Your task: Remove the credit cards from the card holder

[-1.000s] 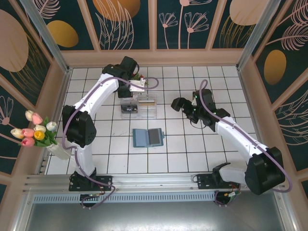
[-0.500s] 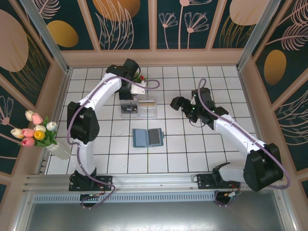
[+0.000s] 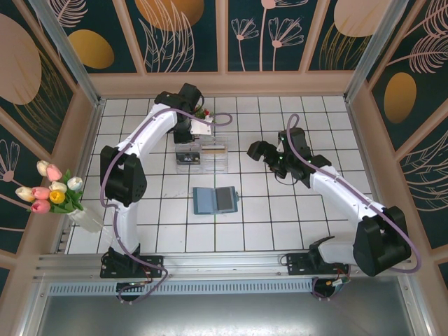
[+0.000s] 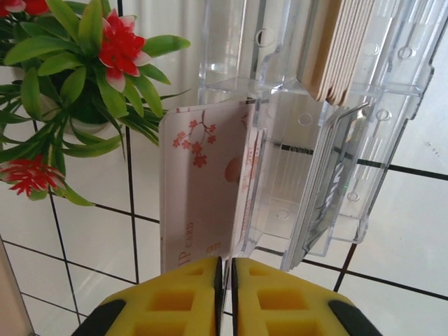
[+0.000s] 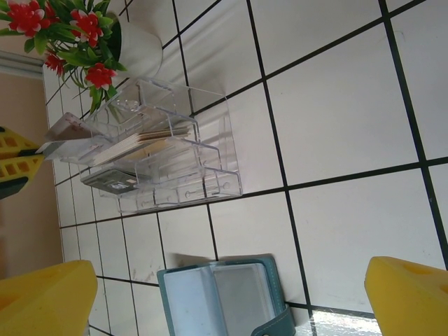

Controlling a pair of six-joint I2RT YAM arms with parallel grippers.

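On the far middle of the surface, the clear rack (image 3: 203, 166) held tan cards (image 4: 339, 49) and dark cards (image 3: 187, 159). The left gripper (image 4: 225, 283), jaws nearly together, pinched a pale floral card (image 4: 203, 203) at the rack's far side. The card holder (image 3: 215, 200) lay open at the centre, unmoved since 1 second before. The right gripper (image 3: 259, 152) hung wide open, empty.

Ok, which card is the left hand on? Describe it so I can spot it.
Find the clear rack far back on the tiled table, beside the red-flowered plant. At its plant-side end a card stands on edge, pinched in the left hand. It is pale with red blossom print, unlike the tan stack and dark card.
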